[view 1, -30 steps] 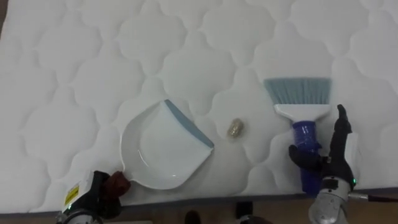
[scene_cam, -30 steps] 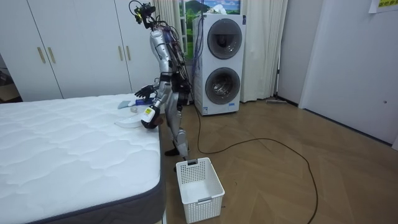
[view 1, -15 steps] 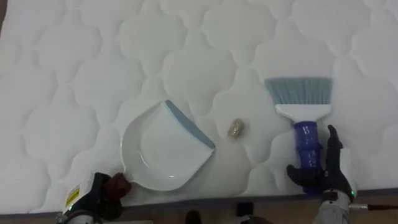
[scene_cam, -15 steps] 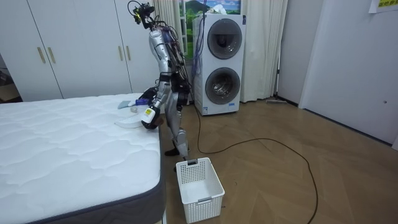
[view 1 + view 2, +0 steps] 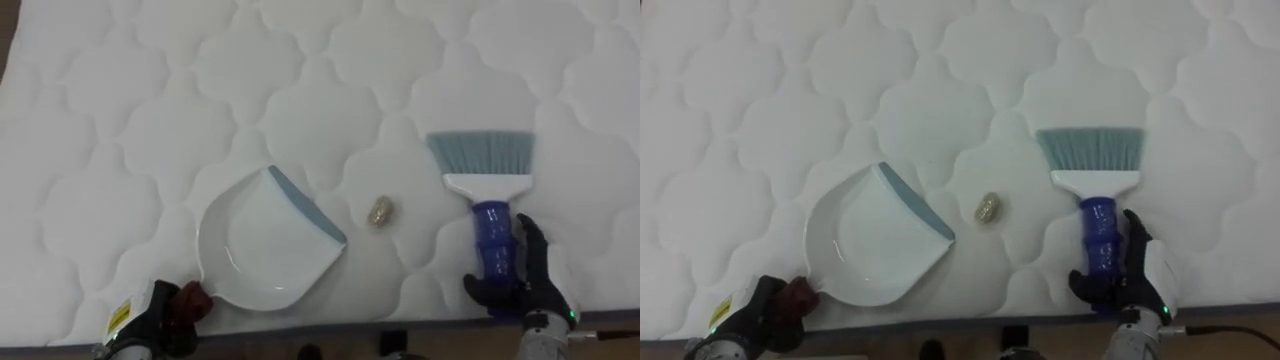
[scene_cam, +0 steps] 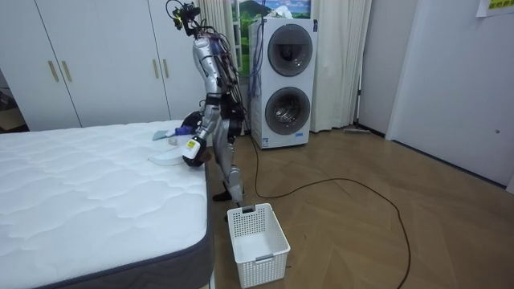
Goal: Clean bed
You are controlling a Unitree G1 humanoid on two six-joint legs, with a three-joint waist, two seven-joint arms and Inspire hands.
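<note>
So the right hand (image 5: 528,278) has slid back down the brush (image 5: 488,188) over the last second. It was around mid-handle with one finger sticking straight up, and now it's at the very end of the handle near the bed (image 5: 150,100) edge. The thumb is on one side and the fingers run up the other, still open around the blue grip. Looks to me like it's about to grip lower for a longer sweep, so the actual sweeping hasn't started. The brush hasn't moved on the mattress and lies flat, bristles pointing away from the robot. The tan lump (image 5: 379,210) that needs clearing sits on the quilt between the brush and the dustpan (image 5: 262,245), touching neither. The pan's open lip faces it, so my guess is a sideways flick toward the robot's left does it. The left hand (image 5: 155,312) is parked at the pan's near rim, closed around the handle. In the room view the robot is standing at the side of the bed, bent forward over it with both arms down low.
</note>
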